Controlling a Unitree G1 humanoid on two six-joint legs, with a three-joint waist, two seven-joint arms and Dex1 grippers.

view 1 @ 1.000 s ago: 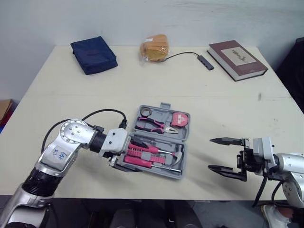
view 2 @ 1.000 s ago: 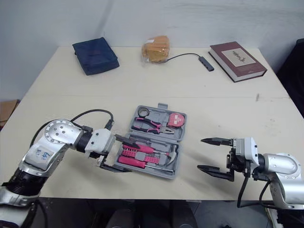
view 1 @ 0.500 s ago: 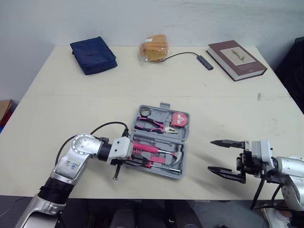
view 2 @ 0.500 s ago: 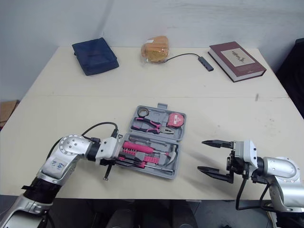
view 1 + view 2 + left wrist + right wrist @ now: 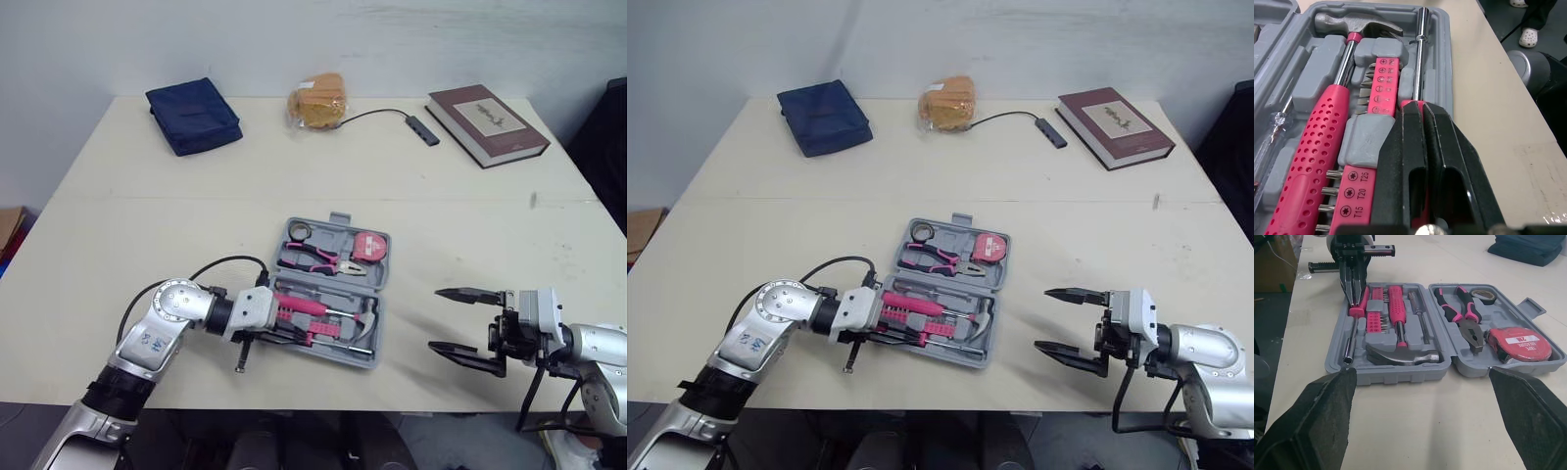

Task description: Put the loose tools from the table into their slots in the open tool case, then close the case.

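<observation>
**Finding: left gripper [image 5: 1420,105] pinched together, right gripper [image 5: 436,318] spread**

The left gripper is holding its black fingers pressed together, with the tips bearing on the pink handle of the chrome-shafted driver [image 5: 1419,54]. The driver is lying in the outermost slot of the open grey plastic tool case [image 5: 370,354]. Just beside those fingers, the pink bit strip [image 5: 1385,83] and the pink-handled hammer [image 5: 1312,142] are sitting in their slots. The right gripper is hovering over the table with its fingers wide apart, and the case is lying clear of its tips.

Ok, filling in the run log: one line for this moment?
left fingers: shut on screwdriver in its slot | right fingers: open, apart from tool case | lid: open
</observation>
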